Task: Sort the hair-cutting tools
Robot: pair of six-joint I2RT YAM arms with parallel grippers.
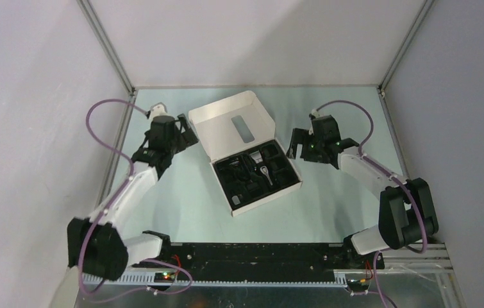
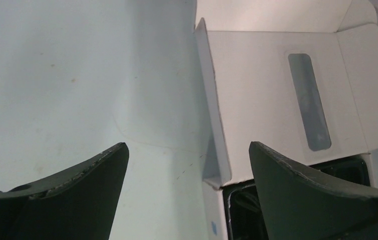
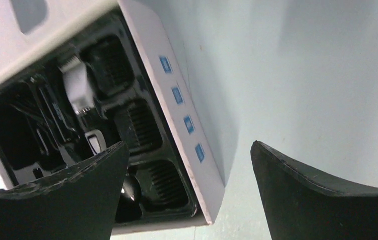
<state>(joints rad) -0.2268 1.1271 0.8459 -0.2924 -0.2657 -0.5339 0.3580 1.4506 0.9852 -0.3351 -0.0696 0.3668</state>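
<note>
Honestly looks near done: clipper [image 1: 263, 172] and black attachments [image 3: 136, 125] sit in the tray [image 1: 225, 176] of the box [image 1: 220, 125]; left gripper [image 2: 186, 150] at its 10 o'clock, right gripper [image 3: 189, 145] at 3, both gaping, empty. Next: close in on the box

white box [image 1: 234, 206]: lid [image 2: 257, 100] open, window cutout [image 2: 309, 102] | black tray [image 3: 124, 95]: inside box | box side: 4 blue squares [image 3: 177, 94] | table [image 1: 181, 212]: pale
</note>
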